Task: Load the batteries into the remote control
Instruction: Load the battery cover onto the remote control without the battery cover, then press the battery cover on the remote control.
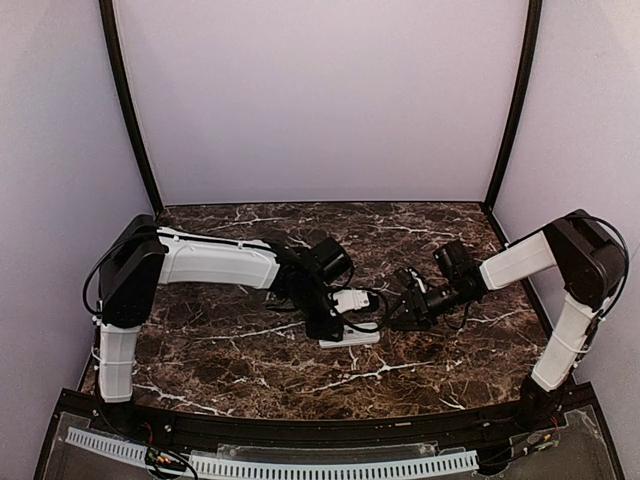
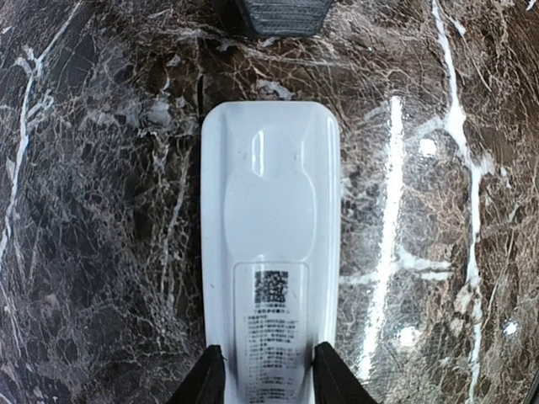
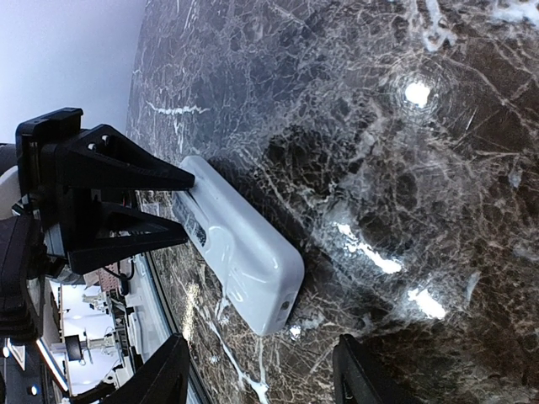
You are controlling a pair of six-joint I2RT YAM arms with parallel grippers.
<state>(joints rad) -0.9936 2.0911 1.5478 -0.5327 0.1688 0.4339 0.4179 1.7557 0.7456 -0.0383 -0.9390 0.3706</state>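
Presently, the remote control (image 1: 352,338) lies flat on the dark marbled worktop (image 1: 230,360) at the centre of the top view. Its back faces up, so the button face is turned down and hidden. There its left part is covered by the left hand (image 1: 326,326) and a black cable.

In the left wrist view the remote control (image 2: 271,210) runs from mid-frame to the bottom edge, which cuts off its near end. The left hand (image 2: 268,374) is closed on it, one black finger against each long side. A label on the back bears a QR code and several lines of small print, too fine to read. A dark ribbed piece (image 2: 282,15) at the top edge is cut off and cannot be identified.

In the right wrist view the remote control (image 3: 240,244) lies diagonally, centre-left, with the left hand (image 3: 187,209) straddling its upper end. The right hand (image 3: 261,374) stands wide, its fingers cropped by the bottom edge, only worktop between them, just clear of the remote's lower end. In the top view the right hand (image 1: 405,312) sits near, right of the remote; its spread is hard to judge there
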